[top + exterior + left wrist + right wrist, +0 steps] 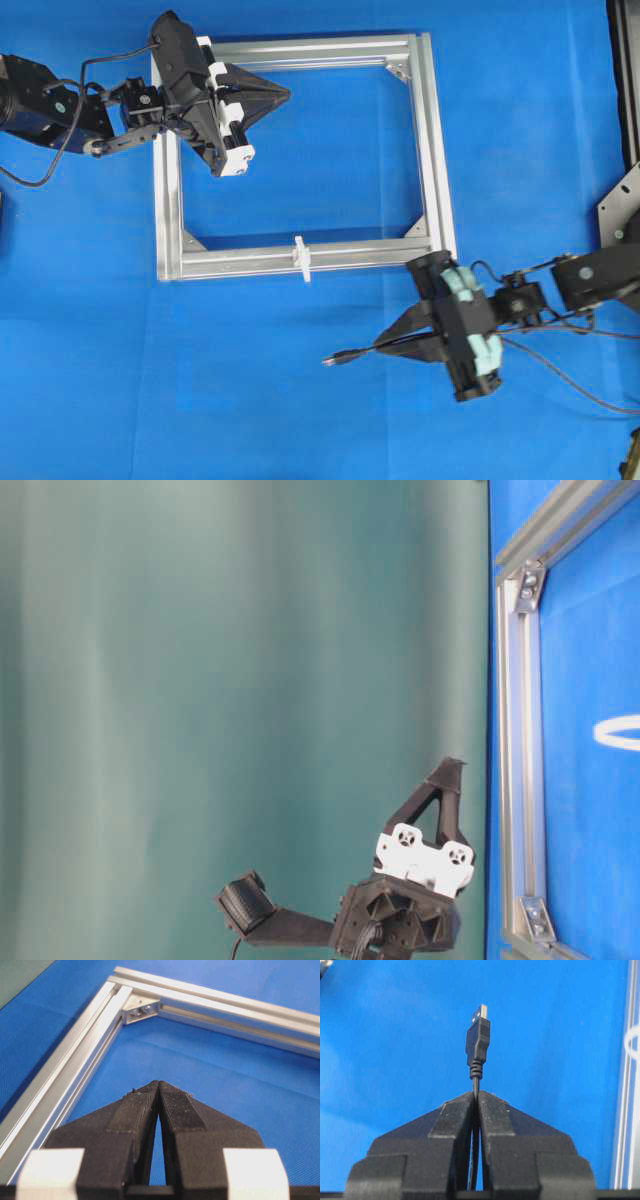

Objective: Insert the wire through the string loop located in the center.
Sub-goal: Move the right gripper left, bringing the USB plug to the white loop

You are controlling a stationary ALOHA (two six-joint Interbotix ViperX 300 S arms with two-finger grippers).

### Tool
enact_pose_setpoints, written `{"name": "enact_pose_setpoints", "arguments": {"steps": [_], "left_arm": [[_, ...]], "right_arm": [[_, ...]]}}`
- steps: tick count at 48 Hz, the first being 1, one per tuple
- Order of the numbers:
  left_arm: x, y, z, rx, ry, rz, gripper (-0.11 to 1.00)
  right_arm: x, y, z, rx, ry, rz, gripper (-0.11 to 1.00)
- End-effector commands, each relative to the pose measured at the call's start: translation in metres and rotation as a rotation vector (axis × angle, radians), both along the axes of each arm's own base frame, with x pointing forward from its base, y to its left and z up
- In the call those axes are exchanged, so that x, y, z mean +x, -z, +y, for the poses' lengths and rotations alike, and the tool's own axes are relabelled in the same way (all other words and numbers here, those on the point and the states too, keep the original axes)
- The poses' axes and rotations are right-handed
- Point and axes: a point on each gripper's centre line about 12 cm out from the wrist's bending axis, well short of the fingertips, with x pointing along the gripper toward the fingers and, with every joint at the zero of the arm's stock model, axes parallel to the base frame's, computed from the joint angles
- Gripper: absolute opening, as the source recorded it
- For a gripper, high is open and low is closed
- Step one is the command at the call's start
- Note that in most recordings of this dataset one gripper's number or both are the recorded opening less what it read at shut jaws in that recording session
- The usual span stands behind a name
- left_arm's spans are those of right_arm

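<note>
The aluminium frame [430,140] lay on the blue cloth [300,400]. The left gripper [285,93] was clenched and empty. The right gripper [385,345] grasped the wire [477,1042], well apart from the string loop [301,258]. A badly aimed plug could push the loop aside.

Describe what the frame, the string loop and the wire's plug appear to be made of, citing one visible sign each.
Frame: apparently aluminium, matte silver, with slotted bars.
String loop: probably white plastic, since it stands stiffly off the bar.
Wire: black moulded plastic plug with ribbed collar and a metal tip.
</note>
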Motion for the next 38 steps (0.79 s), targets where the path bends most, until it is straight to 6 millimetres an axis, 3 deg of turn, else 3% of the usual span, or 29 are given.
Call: {"name": "enact_pose_setpoints", "arguments": {"steps": [1,16,38], "left_arm": [[0.002,-0.014,0.001,0.015,0.001,-0.040,0.00],[0.002,-0.014,0.001,0.014,0.001,-0.039,0.00],[0.002,-0.013,-0.001,0.014,0.005,-0.038,0.00]], "right_arm": [[-0.003,-0.010,0.000,0.015,0.002,-0.032,-0.02],[-0.002,-0.010,-0.002,0.017,0.009,-0.035,-0.02],[0.007,-0.008,-0.043,0.010,0.135,-0.034,-0.02]]}}
